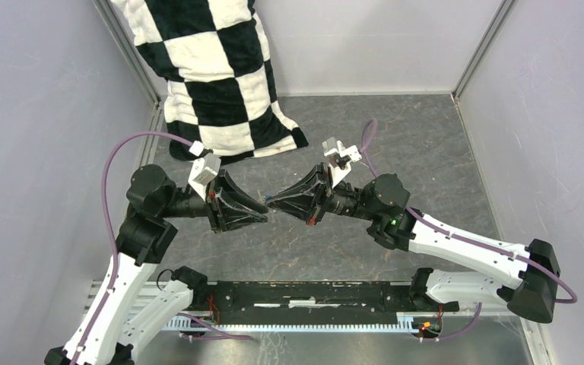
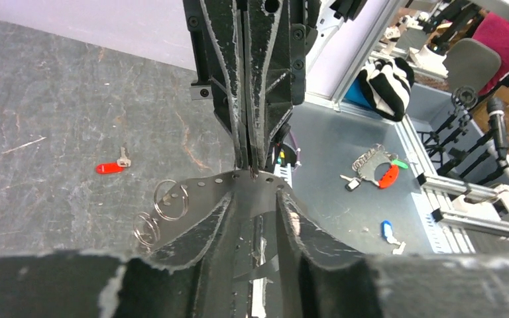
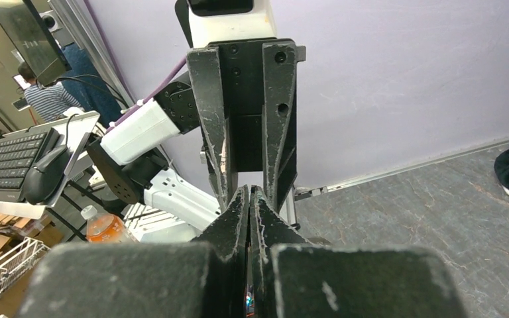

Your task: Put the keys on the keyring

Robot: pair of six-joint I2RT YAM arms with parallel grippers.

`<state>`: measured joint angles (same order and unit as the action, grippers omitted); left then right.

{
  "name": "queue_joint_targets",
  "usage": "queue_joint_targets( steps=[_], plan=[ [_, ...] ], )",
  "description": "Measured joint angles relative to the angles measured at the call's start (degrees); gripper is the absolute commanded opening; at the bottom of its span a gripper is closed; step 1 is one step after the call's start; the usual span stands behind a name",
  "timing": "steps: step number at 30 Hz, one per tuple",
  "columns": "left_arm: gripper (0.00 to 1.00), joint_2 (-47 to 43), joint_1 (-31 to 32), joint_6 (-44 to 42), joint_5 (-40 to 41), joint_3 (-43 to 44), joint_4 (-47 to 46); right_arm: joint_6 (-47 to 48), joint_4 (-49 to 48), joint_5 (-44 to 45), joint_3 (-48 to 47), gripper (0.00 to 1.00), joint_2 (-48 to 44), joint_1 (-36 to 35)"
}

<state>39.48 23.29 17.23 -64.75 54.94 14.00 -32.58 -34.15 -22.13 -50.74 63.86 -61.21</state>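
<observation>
Grey mottled tabletop (image 1: 426, 137) bearing red key (image 2: 109, 167), lilac walls (image 1: 38, 114), checkered cushion (image 1: 213, 68).

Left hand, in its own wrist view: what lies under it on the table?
Two metal rings of the keyring show, partly covered by the left hand; the red key lies apart. The table straight below the fingers is hidden.

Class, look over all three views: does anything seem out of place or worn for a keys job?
Yes. A black-and-white checkered cushion slumps in the back-left corner, with no part in a keys job. The fingers of the left gripper are scuffed, chipped white along their edges.
</observation>
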Motion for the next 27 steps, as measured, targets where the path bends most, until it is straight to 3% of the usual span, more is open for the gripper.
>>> queue_joint_targets(
  steps=[21,23,27],
  plan=[
    [0.40,-1.86,0.00,0.94,0.07,-2.19,-6.16,-0.44,-1.99,-0.35,0.00,0.00,1.86,-1.05],
    [0.37,-1.55,0.00,1.03,0.17,-2.19,-6.19,-0.44,-1.97,-0.35,0.00,0.00,2.10,-1.11],
    [0.19,-0.96,0.00,1.11,0.22,-2.19,-6.19,-0.44,-1.97,-0.48,0.00,0.00,2.45,-1.31]
  ],
)
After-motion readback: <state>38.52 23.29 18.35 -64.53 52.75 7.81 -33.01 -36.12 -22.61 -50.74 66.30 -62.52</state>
